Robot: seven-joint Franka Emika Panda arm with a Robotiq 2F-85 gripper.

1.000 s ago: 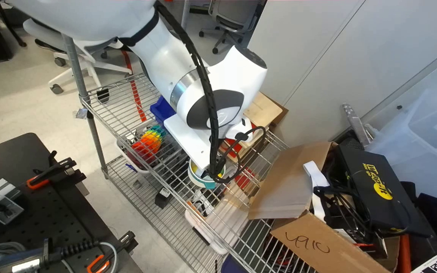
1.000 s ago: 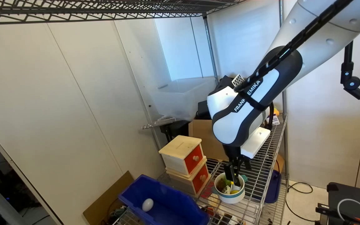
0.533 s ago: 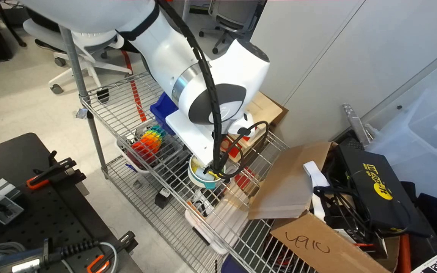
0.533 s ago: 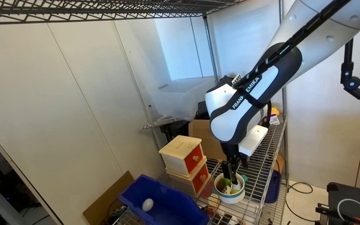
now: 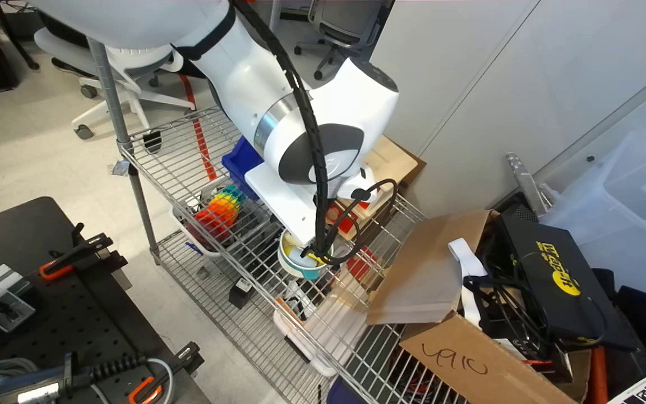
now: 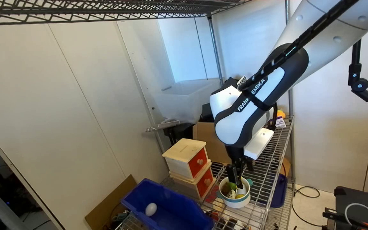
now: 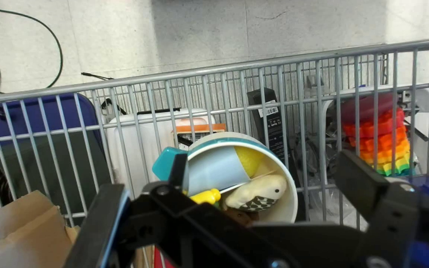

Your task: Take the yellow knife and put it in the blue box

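My fingers (image 7: 361, 182): spread wide apart, at the white pot (image 6: 235, 203).
Yellow knife (image 7: 206, 196): in the pot, partly hidden by me.
Blue box (image 6: 172, 218): holding a white oval thing (image 6: 151, 209).

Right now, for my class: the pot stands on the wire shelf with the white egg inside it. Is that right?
Not quite: the white egg lies in the blue box, as an exterior view shows. The pot does stand on the wire shelf.

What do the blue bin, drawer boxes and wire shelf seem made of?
Blue bin: probably plastic, semi-matte; uniform colour, sloped walls. Drawer boxes: likely wood, matte; bare tan bodies, fronts apparently painted red. Wire shelf: apparently metal, shiny; grey rods catch highlights.
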